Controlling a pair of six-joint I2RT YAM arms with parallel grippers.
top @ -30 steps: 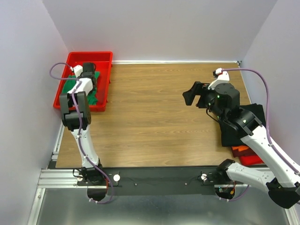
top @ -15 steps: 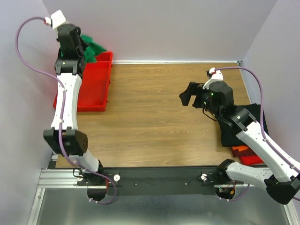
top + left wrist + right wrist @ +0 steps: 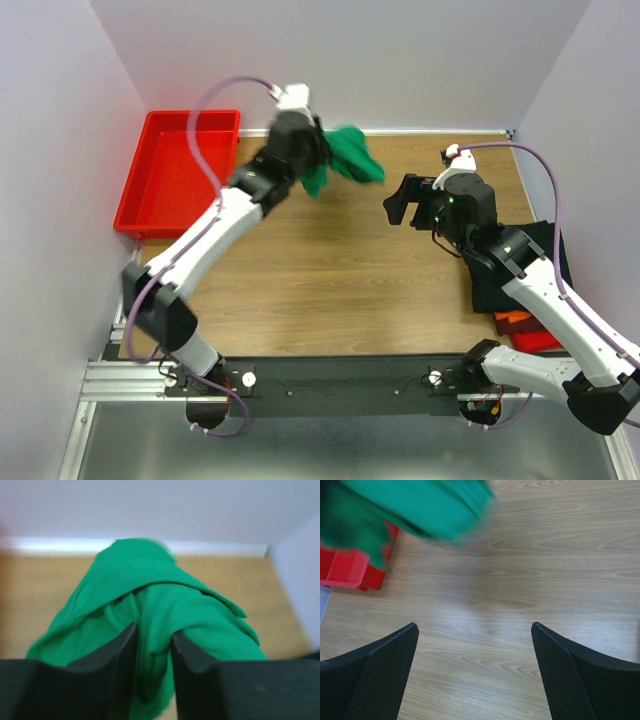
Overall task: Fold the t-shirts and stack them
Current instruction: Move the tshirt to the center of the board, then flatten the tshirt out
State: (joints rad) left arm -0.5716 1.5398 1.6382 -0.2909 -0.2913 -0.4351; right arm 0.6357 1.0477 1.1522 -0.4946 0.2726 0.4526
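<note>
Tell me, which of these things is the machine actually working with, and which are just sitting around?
Part of the job: green t-shirt, folded black shirt, orange shirt, red shirt.
Just there: red tray, wooden table.

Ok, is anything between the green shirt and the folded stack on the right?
Yes. The right end effector hangs open over the table between the green t-shirt and the folded stack, and the right arm lies across that stack.
</note>
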